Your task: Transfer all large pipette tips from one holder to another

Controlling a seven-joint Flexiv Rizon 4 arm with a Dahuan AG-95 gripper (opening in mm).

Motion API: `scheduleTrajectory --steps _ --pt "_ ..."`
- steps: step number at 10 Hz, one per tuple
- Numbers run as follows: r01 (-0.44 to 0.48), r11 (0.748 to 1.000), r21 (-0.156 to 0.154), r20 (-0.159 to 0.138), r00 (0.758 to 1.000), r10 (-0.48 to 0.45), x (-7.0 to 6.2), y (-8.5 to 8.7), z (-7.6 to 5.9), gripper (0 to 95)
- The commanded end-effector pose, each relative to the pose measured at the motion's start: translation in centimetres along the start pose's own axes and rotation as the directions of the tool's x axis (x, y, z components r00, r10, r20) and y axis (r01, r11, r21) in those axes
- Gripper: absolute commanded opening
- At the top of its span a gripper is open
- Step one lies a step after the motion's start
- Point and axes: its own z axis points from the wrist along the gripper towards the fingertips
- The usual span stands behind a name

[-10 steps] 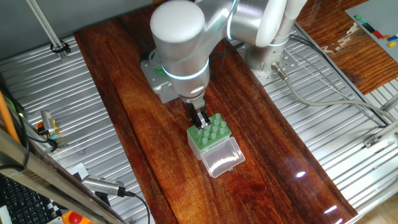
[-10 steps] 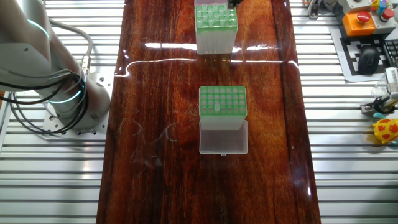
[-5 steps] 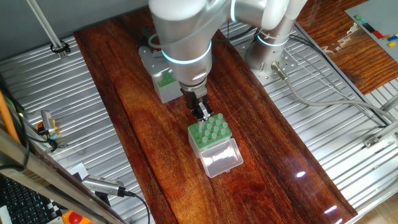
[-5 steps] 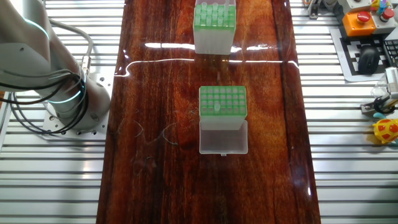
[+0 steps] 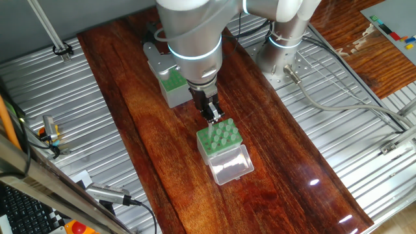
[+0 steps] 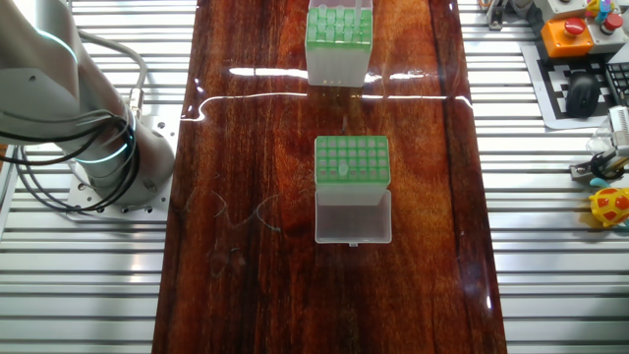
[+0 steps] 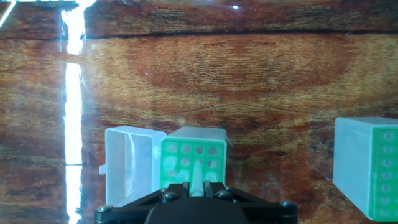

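My gripper (image 5: pixel 214 117) hangs just above the clear-sided holder (image 5: pixel 218 141), whose clear lid (image 5: pixel 231 165) lies open in front of it. In the hand view the gripper (image 7: pixel 197 185) is shut on one pale large pipette tip (image 7: pixel 196 175), held upright over the holder's green grid (image 7: pixel 193 160). Several tips (image 6: pixel 339 22) stand in that holder (image 6: pixel 339 57) at the top edge of the other fixed view, where the gripper is out of frame. The grey-sided box (image 5: pixel 170 88) (image 6: pixel 352 159) stands apart, with one pale tip (image 6: pixel 342 169) in its grid.
The arm's base (image 6: pixel 108 157) is bolted beside the wooden table. The grey box's whitish lid (image 6: pixel 353 217) lies open flat. In the hand view that box (image 7: pixel 367 165) sits at the right edge. Cables and tools lie on the metal slats around the table.
The gripper has risen from the clear-sided holder's grid, almost straight up, keeping the tip between its fingers.
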Motion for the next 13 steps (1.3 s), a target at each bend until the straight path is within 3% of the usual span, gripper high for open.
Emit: scheduleTrajectory --steps 1,9,13 --pt "0.003 1.0 0.0 -0.002 1.0 -0.003 0.0 0.0 -0.3 0.0" --pt "0.035 0.999 0.015 0.0 0.999 -0.035 0.4 0.5 -2.8 0.0" --pt "0.093 0.995 0.048 0.0 0.996 -0.093 0.9 0.5 -4.0 0.0"
